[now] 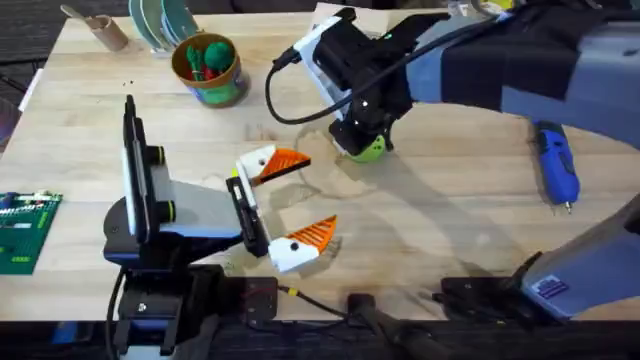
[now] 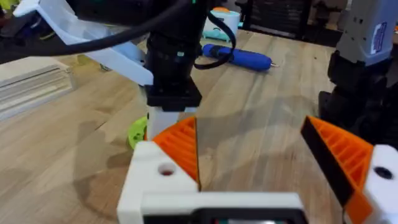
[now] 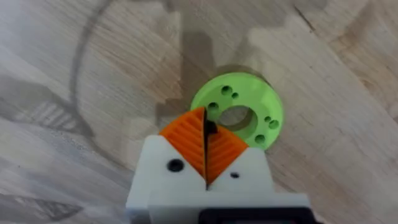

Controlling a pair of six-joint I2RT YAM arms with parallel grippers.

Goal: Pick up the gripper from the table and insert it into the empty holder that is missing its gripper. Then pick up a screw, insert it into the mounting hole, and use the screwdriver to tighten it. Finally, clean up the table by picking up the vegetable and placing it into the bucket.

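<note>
Right tool [image 3: 205,152]: two ribbed orange pads clenched on one small dark screw [image 3: 211,129], just over the glossy lime-green plastic disc [image 3: 239,112] lying mid-surface. Left tool [image 1: 290,205]: released, white mounts spread wide. One blue pen-shaped screwdriver [image 1: 556,165] lies far right; one bucket [image 1: 208,68] stands far left.

Lab bench (circuit board [image 1: 22,232], cables)
</note>
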